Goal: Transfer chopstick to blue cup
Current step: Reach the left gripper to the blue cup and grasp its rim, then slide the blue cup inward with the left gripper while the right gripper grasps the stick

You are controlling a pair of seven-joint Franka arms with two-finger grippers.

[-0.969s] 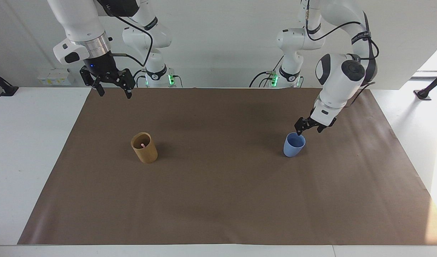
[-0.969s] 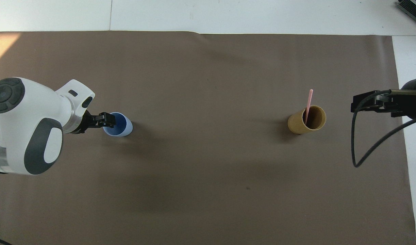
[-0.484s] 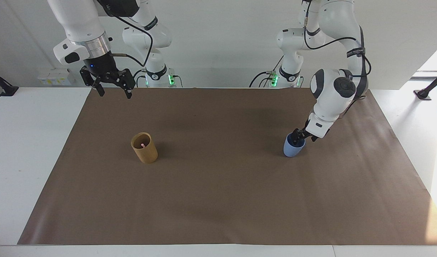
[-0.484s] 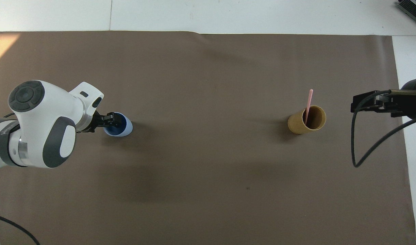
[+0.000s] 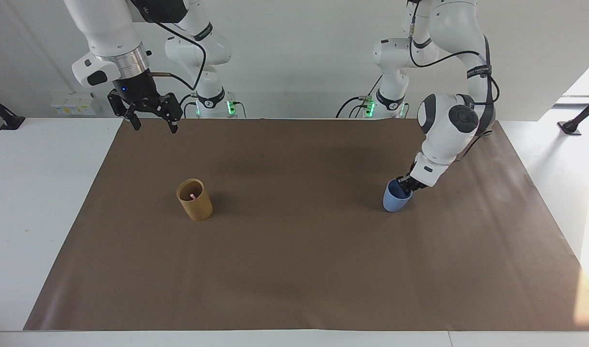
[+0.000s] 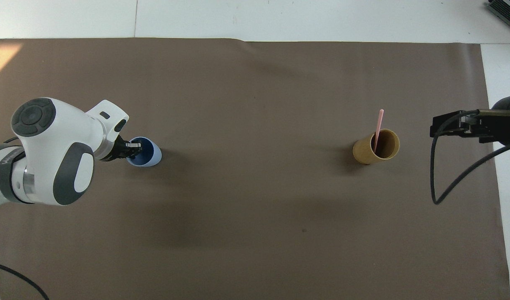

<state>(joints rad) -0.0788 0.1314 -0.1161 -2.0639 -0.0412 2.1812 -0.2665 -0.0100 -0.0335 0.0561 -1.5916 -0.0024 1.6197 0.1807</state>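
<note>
We find the chopstick [image 6: 378, 126] standing in the tan cup [image 5: 194, 199], leaning on its rim, toward the right arm's end of the tabletop [image 5: 294, 270] and about midway between the edge by the robots and the edge away from them. The blue cup [image 5: 394, 199] sits well apart from it, toward the left arm's end, at much the same depth.

What has changed in the last second is at the blue cup. The left claw [image 5: 406, 182], which stood with fingers apart just above the rim, has dropped onto it and drawn its fingers together on the cup's wall, one finger inside and one outside. The cup tilts slightly under the grip. We judge the left arm means to steady or carry the cup for the coming transfer.

The right claw [image 5: 153, 117] has not moved; it waits with fingers apart, raised near the right arm's end of the brown mat [image 6: 255, 233], about midway along its depth. The chopstick is untouched, so the transfer itself is not yet begun.
</note>
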